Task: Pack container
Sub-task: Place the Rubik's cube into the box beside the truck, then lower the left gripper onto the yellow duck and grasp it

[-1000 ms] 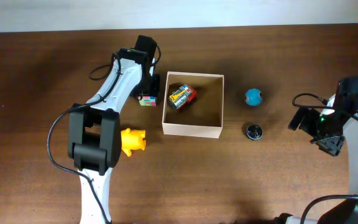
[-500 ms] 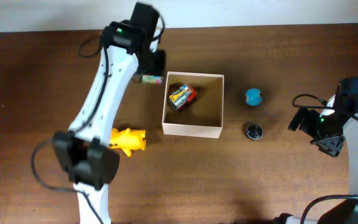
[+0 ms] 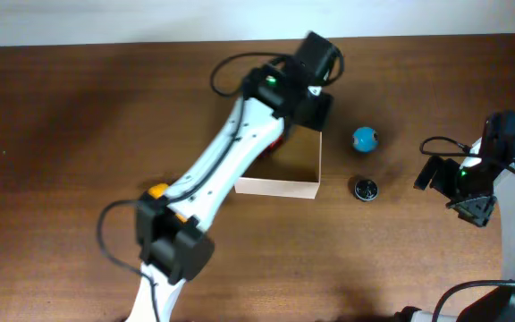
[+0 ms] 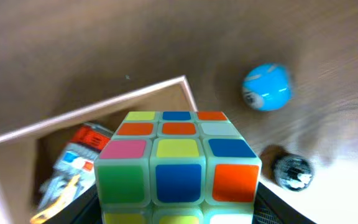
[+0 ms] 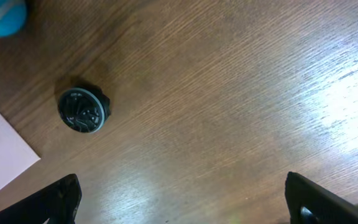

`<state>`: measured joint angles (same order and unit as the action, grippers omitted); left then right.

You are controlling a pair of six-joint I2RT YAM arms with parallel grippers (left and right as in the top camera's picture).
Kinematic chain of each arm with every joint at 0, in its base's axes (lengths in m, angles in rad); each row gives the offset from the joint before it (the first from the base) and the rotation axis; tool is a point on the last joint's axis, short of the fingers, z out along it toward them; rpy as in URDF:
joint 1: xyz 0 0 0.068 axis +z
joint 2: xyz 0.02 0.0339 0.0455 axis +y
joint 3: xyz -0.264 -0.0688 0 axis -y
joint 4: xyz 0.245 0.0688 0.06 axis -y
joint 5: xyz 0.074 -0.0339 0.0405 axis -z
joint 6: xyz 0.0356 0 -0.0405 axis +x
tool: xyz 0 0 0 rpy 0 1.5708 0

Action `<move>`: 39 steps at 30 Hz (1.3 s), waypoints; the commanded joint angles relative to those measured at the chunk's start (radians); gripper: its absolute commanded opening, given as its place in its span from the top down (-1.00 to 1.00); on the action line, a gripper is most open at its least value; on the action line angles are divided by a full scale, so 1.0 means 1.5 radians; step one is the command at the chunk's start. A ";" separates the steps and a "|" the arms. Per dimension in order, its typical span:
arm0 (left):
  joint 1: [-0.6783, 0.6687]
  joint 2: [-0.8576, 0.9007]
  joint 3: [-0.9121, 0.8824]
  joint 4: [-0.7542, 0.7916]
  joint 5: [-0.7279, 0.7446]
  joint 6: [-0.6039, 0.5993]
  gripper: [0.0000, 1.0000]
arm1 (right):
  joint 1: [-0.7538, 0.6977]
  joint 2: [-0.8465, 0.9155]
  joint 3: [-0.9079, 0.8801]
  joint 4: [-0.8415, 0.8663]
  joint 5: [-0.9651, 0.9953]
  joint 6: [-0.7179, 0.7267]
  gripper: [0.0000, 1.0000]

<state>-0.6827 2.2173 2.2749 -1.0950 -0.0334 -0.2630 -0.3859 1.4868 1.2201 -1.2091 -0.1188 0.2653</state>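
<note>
The container (image 3: 280, 187) is a square open box with white walls and a tan inside, at mid table. My left gripper (image 3: 309, 109) hangs over its far right corner, shut on a colourful puzzle cube (image 4: 178, 167) that shows at the bottom middle of the left wrist view. That view shows the box's corner (image 4: 178, 83) below, with an orange and grey toy (image 4: 73, 163) inside. A blue ball (image 3: 365, 139) and a small black round toy (image 3: 365, 189) lie right of the box. My right gripper (image 3: 466, 195) is open and empty over bare wood at the right.
A yellow toy (image 3: 156, 190) lies left of the box, mostly hidden under my left arm. The blue ball (image 5: 2, 14) and the black round toy (image 5: 82, 111) also show in the right wrist view, with the box's white wall (image 5: 2, 162) at its left edge.
My left arm has swung right, carrying the puzzle cube from the table left of the box to above the box's far right corner. The right arm has not moved.
</note>
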 commanded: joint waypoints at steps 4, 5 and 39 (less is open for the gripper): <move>0.002 0.082 -0.006 0.004 -0.030 -0.055 0.16 | -0.005 -0.003 0.010 -0.005 -0.004 -0.001 -0.97; 0.002 0.083 -0.006 0.004 -0.031 -0.055 0.16 | -0.005 -0.003 0.010 -0.005 -0.004 -0.001 -0.97; 0.274 -0.024 0.135 -0.395 -0.103 -0.048 -0.49 | -0.005 -0.003 0.010 -0.021 -0.004 -0.001 -0.97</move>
<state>-0.3431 2.2154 2.4599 -1.6337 -0.1761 -0.3378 -0.3859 1.4868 1.2201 -1.2415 -0.1188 0.2649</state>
